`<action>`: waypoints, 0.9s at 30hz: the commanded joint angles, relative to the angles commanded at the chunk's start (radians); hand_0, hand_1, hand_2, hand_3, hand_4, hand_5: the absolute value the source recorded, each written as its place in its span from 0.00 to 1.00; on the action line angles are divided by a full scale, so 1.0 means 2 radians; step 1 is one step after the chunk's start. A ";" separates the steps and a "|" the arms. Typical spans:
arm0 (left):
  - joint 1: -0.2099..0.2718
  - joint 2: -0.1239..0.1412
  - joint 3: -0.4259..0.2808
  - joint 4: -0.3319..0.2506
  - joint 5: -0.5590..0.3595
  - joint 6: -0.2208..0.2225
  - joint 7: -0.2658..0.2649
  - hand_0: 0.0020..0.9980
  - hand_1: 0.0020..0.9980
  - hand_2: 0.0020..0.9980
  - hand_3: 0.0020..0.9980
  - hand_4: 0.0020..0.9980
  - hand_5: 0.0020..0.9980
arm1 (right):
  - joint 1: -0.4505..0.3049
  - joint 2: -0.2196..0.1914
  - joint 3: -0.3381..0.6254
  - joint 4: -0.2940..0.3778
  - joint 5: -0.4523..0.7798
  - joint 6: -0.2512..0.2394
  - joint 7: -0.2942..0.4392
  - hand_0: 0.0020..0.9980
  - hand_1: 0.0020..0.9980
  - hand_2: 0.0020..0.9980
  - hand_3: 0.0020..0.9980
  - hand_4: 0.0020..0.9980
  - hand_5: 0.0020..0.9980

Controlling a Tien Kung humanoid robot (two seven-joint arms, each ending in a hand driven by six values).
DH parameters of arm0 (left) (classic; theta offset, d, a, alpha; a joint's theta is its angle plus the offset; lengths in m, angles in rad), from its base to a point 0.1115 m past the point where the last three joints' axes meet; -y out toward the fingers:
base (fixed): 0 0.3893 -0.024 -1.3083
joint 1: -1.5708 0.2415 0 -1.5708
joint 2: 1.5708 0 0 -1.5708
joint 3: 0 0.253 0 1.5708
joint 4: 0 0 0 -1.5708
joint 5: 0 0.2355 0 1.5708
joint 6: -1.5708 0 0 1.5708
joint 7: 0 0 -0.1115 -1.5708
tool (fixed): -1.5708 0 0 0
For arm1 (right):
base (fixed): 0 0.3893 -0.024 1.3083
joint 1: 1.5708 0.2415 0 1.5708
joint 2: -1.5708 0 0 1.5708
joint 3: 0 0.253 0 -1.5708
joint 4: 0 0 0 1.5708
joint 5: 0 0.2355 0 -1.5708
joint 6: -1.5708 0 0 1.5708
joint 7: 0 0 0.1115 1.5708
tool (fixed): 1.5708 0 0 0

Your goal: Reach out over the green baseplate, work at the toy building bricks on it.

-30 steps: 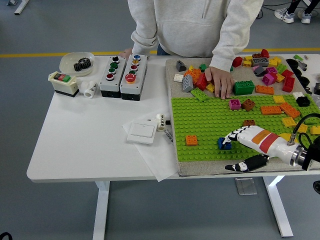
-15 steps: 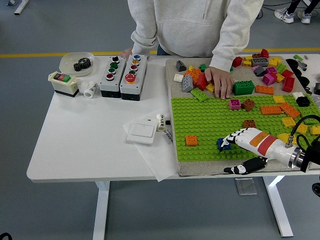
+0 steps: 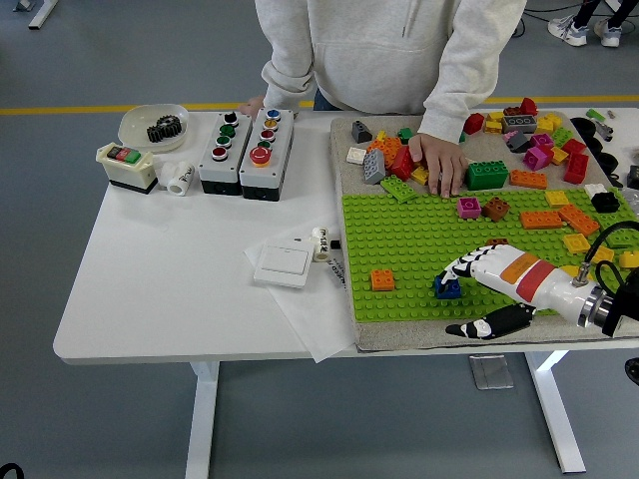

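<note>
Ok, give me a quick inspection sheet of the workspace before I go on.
Surface: white table, paper sheet near its front edge.
Job's things: green baseplate with scattered bricks; blue brick at the right hand's fingertips; orange brick alone to its left.
Clutter: button boxes, wall switch, bowl with gear, loose brick pile.
Grippers: right hand low over the baseplate; left not in view.
Cables: black cable at right edge.
Surroundings: person's hand resting on bricks.

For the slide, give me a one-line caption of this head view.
Right hand reaches over the green baseplate to a blue brick, while a person's hand rests on loose bricks beyond.
</note>
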 joint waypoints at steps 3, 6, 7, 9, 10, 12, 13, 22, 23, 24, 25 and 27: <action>0.000 0.000 0.001 0.000 -0.001 0.000 0.000 0.74 0.74 0.75 0.60 0.66 0.59 | 0.001 -0.002 0.005 0.003 0.002 -0.001 0.002 0.72 0.69 0.72 0.63 0.88 0.67; 0.000 0.000 0.001 0.000 -0.003 0.001 0.000 0.74 0.74 0.75 0.60 0.66 0.60 | 0.003 -0.001 0.012 -0.002 0.009 -0.009 0.006 0.71 0.68 0.71 0.62 0.88 0.67; -0.001 0.000 0.002 0.000 -0.003 0.001 0.000 0.74 0.74 0.75 0.60 0.66 0.60 | 0.007 0.002 0.014 -0.014 0.015 -0.018 0.008 0.71 0.68 0.71 0.62 0.88 0.67; -0.001 0.000 0.002 0.000 -0.004 0.001 0.000 0.74 0.74 0.75 0.60 0.66 0.60 | 0.014 0.008 0.018 -0.034 0.020 -0.033 0.007 0.71 0.68 0.71 0.62 0.88 0.67; -0.001 0.000 0.003 0.000 -0.004 0.001 0.000 0.74 0.74 0.75 0.60 0.66 0.60 | 0.015 0.010 0.019 -0.041 0.021 -0.038 0.006 0.71 0.68 0.71 0.71 0.89 0.57; -0.001 0.000 0.003 0.000 -0.005 0.001 0.000 0.74 0.74 0.75 0.60 0.66 0.60 | 0.027 0.018 0.021 -0.066 0.035 -0.057 0.007 0.71 0.68 0.71 0.71 0.89 0.57; -0.001 0.000 0.002 0.000 -0.004 0.001 0.000 0.74 0.74 0.75 0.60 0.66 0.60 | 0.033 0.022 0.021 -0.080 0.037 -0.067 0.007 0.71 0.68 0.71 0.71 0.89 0.57; -0.002 0.001 0.005 -0.001 -0.008 0.000 0.000 0.74 0.74 0.75 0.60 0.66 0.60 | 0.085 0.054 -0.009 -0.221 0.038 -0.113 0.012 0.70 0.66 0.70 0.66 0.91 0.42; -0.002 0.001 0.005 -0.001 -0.009 0.000 0.000 0.74 0.74 0.75 0.60 0.66 0.60 | 0.089 0.056 -0.016 -0.233 0.036 -0.116 0.012 0.70 0.66 0.70 0.66 0.91 0.42; -0.002 0.001 0.006 -0.001 -0.010 0.000 0.000 0.74 0.74 0.75 0.60 0.66 0.60 | 0.091 0.058 -0.019 -0.242 0.035 -0.117 0.012 0.70 0.66 0.70 0.66 0.91 0.42; -0.002 0.001 0.006 -0.001 -0.011 0.001 0.000 0.74 0.74 0.75 0.60 0.66 0.60 | 0.096 0.061 -0.028 -0.253 0.032 -0.120 0.013 0.70 0.66 0.70 0.66 0.91 0.42; -0.002 0.001 0.006 -0.002 -0.010 0.000 0.000 0.74 0.74 0.75 0.60 0.66 0.60 | 0.100 0.064 -0.040 -0.265 0.029 -0.122 0.013 0.70 0.66 0.70 0.66 0.91 0.42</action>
